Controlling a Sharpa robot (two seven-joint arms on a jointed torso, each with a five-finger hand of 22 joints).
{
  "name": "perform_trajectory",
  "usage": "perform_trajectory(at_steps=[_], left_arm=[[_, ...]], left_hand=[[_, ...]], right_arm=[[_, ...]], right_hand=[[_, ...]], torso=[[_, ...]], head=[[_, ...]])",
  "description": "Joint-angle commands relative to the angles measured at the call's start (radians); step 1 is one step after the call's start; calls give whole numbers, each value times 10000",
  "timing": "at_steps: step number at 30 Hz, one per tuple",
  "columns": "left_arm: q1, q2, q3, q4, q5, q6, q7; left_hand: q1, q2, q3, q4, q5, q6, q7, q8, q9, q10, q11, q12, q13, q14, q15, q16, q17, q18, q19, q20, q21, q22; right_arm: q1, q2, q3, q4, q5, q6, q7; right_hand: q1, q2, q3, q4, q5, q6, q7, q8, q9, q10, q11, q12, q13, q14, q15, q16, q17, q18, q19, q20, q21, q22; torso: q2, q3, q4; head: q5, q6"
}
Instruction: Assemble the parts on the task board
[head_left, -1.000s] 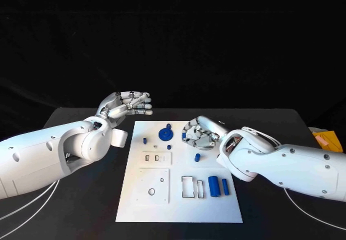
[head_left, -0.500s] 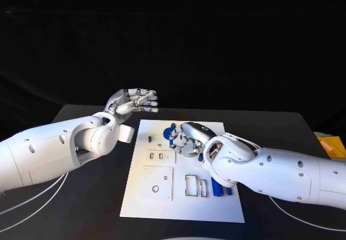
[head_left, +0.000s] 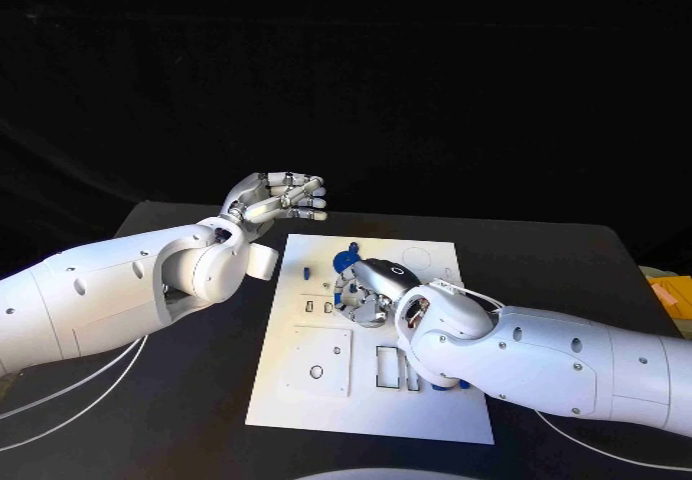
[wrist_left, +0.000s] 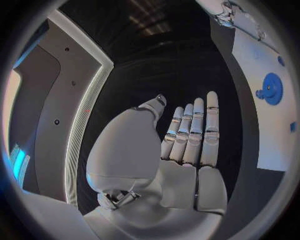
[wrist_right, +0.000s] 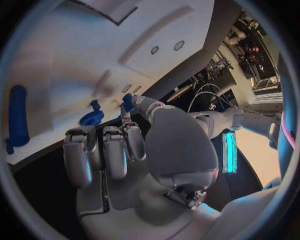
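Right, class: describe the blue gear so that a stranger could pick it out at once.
Start at the white task board mid-table. Near its far edge, just beyond the right hand, sits the blue gear. It alone is a toothed round disc; the other blue parts are small pegs or bars.

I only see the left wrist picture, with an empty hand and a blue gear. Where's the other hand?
Observer: In the head view, the right hand is low over the middle of the task board, right beside the blue gear.
Operator: Is it holding something?
Observer: Its own wrist view shows a small blue peg at its thumb tip. I can't tell whether it's pinched.
Operator: Any more blue bits?
Observer: Yes, a long blue rod lies flat on the board.
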Motion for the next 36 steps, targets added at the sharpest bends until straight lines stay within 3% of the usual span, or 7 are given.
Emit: perform_trajectory(at_steps=[1, 13, 24, 32, 36], left_arm=[[6, 25, 6, 33, -50, 201, 38], [7, 12, 6, 69, -50, 253, 7], [8, -18, 6, 89, -50, 297, -33], [8, -40, 6, 102, -50, 321, -61], [8, -49, 6, 101, -50, 338, -75]], left_hand=[[-34, 85, 9, 35, 10, 89, 267, 44, 9, 76, 13, 35, 14, 71, 6, 13, 15, 127, 56, -30, 34, 0], [-44, 83, 7, 45, 11, 92, 271, 42, 10, 79, 15, 29, 10, 75, 6, 12, 22, 124, 59, -33, 38, 0], [-54, 83, 4, 56, 10, 93, 274, 39, 10, 79, 17, 23, 7, 76, 7, 10, 27, 122, 60, -34, 40, -1], [-54, 83, 4, 56, 10, 93, 274, 39, 10, 79, 17, 23, 7, 76, 7, 10, 27, 122, 60, -34, 40, -1], [-62, 82, 1, 65, 11, 91, 277, 36, 9, 77, 20, 17, 4, 75, 8, 7, 31, 121, 60, -35, 42, -1]], right_arm=[[-65, 73, -5, -52, -501, 286, -176], [-204, 257, -22, -239, -652, 356, -188], [-227, 310, -25, -261, -675, 410, -178], [-248, 351, -26, -309, -692, 444, -216], [-250, 358, -26, -324, -725, 477, -261]], right_hand=[[-117, -17, -6, 34, 47, 57, -17, 492, 415, -52, 35, -16, 781, 1062, 10, 43, 2635, -151, 934, -33, -30, 2385], [-151, -50, -26, 42, 23, 47, -8, 505, 416, -58, 44, -22, 776, 1062, 20, 43, 2635, -146, 926, -24, -45, 2367], [-172, -100, -43, 37, -6, 9, 6, 503, 409, -75, 56, -35, 763, 1062, 30, 43, 2635, -144, 923, -14, -52, 2359], [-179, -290, -73, -32, -167, -160, 92, 461, 358, -179, 126, -107, 686, 1062, 85, 43, 2635, -131, 903, 32, -91, 2316], [-272, -502, -152, -17, -271, -342, 212, 378, 282, -290, 231, -182, 603, 1062, 172, 43, 2635, -124, 890, 101, -115, 2289]], torso=[[7, 6, -14], [9, 6, -9], [7, 7, -8], [15, 10, 1], [19, 10, -8]], head=[[40, -48], [111, -113], [96, -150], [92, -191], [145, -219]])
